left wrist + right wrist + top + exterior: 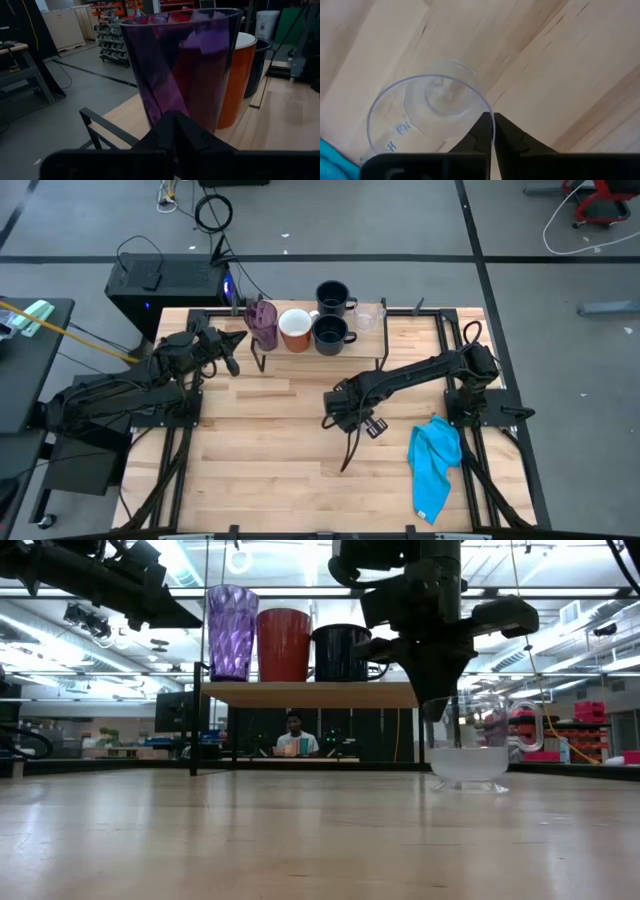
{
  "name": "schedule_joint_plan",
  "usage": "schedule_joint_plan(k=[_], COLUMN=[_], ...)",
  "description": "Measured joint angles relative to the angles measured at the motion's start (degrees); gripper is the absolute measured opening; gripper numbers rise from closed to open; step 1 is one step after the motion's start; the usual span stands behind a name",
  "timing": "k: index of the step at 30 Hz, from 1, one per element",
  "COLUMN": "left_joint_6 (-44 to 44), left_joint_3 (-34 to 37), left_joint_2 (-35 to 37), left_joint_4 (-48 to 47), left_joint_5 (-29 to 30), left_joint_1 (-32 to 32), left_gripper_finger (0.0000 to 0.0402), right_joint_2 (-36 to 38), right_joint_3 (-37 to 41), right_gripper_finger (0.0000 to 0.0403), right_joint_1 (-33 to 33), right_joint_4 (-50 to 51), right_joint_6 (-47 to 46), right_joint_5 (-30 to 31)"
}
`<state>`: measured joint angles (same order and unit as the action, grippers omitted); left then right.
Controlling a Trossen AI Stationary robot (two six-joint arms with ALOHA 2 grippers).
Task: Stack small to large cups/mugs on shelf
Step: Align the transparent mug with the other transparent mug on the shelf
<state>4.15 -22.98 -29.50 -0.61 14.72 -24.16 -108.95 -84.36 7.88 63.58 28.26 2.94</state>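
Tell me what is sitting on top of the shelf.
On the shelf stand the purple tumbler, the white-and-orange mug, two dark mugs and a clear glass. The right gripper covers the shelf's far end in the low view.

Purple faceted tumbler [231,632], orange-and-white mug [284,644], navy mugs [331,331], clear glass [429,114], blue cloth [434,463]

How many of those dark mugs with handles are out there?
2. One dark navy handled mug stands beside the white-and-orange mug; the other sits right behind it. None looks hidden.

Clear glass [427,117] partly behind right hand [493,131]
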Motion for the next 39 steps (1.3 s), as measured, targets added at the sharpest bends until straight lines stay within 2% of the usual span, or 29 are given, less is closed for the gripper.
schedule_joint_plan(k=[5, 15, 20, 39], left_joint_6=[0.2, 2.8, 2.6, 2.5], left_joint_3=[0.0, 0.0, 0.0, 0.0], left_joint_2=[0.0, 0.3, 0.3, 0.3], left_joint_4=[-0.3, 0.0, -0.1, -0.1], left_joint_5=[0.0, 3.4, 3.5, 3.5], left_joint_1=[0.0, 0.0, 0.0, 0.0], left_gripper_finger=[0.0012, 0.0053, 0.0062, 0.0062], right_joint_2=[0.0, 0.6, 2.2, 2.7], right_joint_3=[0.3, 0.4, 0.3, 0.3], right_gripper_finger=[0.0037, 0.0064, 0.0068, 0.0067], right_joint_1=[0.0, 0.0, 0.0, 0.0], right_joint_4=[-0.3, -0.7, -1.0, -1.5], right_joint_6=[-1.2, -1.9, -4.5, -4.3], right_joint_5=[0.0, 0.0, 0.0, 0.0])
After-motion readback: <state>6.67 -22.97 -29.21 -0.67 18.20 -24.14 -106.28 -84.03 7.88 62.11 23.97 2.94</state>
